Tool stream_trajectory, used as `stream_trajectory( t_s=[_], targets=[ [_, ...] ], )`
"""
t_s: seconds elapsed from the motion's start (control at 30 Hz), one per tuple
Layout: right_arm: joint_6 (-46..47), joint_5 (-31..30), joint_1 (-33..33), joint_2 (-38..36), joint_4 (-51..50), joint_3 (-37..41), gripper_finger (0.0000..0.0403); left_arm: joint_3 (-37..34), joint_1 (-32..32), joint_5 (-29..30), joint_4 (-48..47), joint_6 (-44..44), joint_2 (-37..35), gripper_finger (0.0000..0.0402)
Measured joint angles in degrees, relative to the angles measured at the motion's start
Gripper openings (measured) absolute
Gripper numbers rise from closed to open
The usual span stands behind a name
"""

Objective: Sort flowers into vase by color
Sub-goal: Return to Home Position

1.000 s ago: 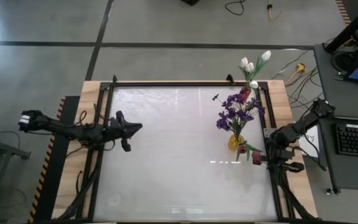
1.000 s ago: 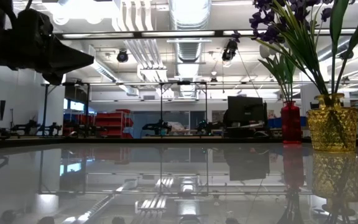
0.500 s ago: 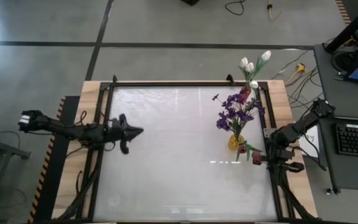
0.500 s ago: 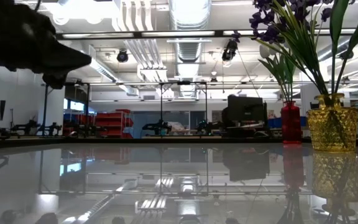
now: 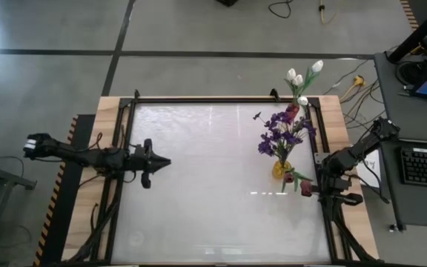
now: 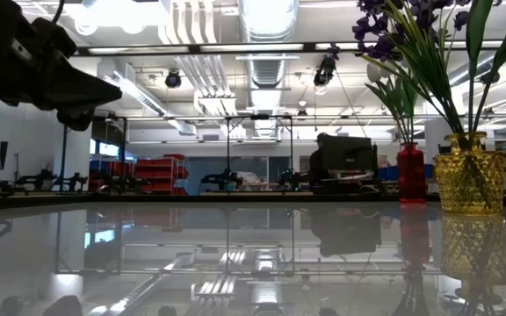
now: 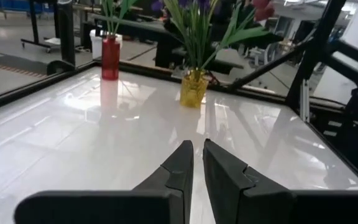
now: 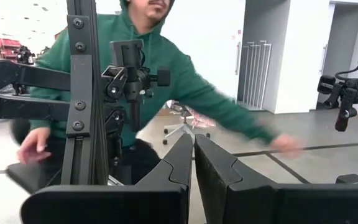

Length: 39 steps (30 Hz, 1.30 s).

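Note:
Sprays of purple blossoms [image 5: 280, 132] stand in a yellow vase [image 5: 280, 170] near the table's right edge, with dark red buds [image 5: 289, 176] leaning out of it. White tulip buds [image 5: 302, 78] stand in a red vase [image 5: 293, 113] at the far right corner. Both vases show in the left wrist view, the red vase [image 7: 110, 57] and the yellow vase [image 7: 193, 89]. My left gripper [image 5: 163, 160] hovers over the table's left part, shut and empty, pointing toward the vases. My right gripper [image 8: 192, 155] is shut and empty; its arm [image 5: 336, 174] is folded at the right edge.
The glossy white tabletop [image 5: 213, 193] has a black frame rail [image 5: 221, 99] around it. A person in a green hoodie [image 8: 166, 81] is beyond the table in the right wrist view. A keyboard [image 5: 425, 165] lies on a desk to the right.
My left gripper has swung a little toward the table's near edge and stayed shut. The vases, the flowers and the right arm have kept still.

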<state>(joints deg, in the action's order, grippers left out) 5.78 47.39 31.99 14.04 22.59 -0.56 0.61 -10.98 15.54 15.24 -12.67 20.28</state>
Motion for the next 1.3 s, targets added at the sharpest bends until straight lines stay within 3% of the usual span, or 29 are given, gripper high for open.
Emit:
stream_trajectory(
  t_s=[1.3],
  targets=[
    [0.15,0.01,0.01,0.00,0.00,0.00,0.0013,0.76,-0.04,0.01,0.10,-0.08,6.11,0.0025]
  ],
)
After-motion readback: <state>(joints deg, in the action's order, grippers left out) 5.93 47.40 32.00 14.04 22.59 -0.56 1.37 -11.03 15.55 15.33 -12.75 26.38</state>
